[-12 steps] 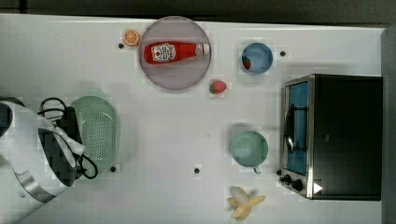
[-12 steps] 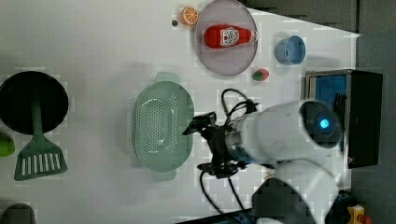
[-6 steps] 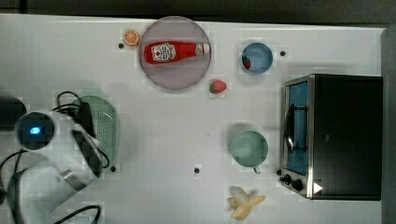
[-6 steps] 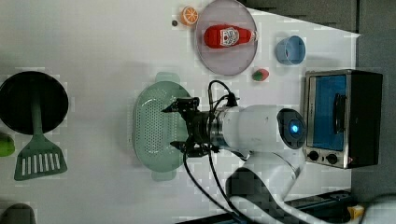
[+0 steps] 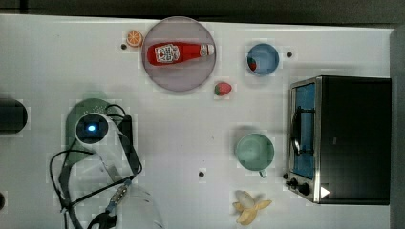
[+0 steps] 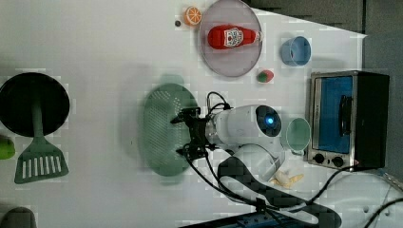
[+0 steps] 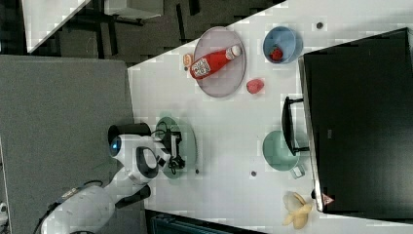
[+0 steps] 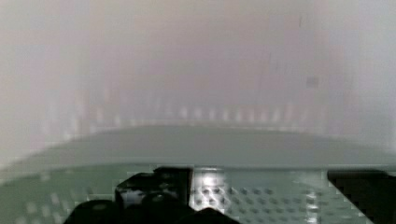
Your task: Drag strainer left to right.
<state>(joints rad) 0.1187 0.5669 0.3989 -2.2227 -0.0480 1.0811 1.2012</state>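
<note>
The strainer (image 6: 159, 128) is a pale mint-green oblong colander lying on the white table, at the left view's middle. My gripper (image 6: 183, 135) hovers open over the part of its bowl on the left view's right, with nothing between the fingers. In the top view my arm covers most of the strainer (image 5: 82, 109). The right view shows the strainer (image 7: 189, 141) under the open gripper (image 7: 175, 148). In the wrist view the strainer's rim and holed wall (image 8: 210, 149) lie just ahead of the dark fingers (image 8: 154, 193).
A green mug (image 5: 254, 151) stands beside the toaster oven (image 5: 344, 138). A plate (image 5: 191, 78) holds a ketchup bottle (image 5: 179, 52), with a strawberry (image 5: 222, 88), a blue bowl (image 5: 262, 58) and a banana (image 5: 248, 207) around. A black pan (image 6: 33, 102) and a green spatula (image 6: 40, 161) lie beyond the strainer.
My arm has come down over the strainer, bringing the gripper from high above it down to its bowl. The strainer itself has tipped and shifted a little.
</note>
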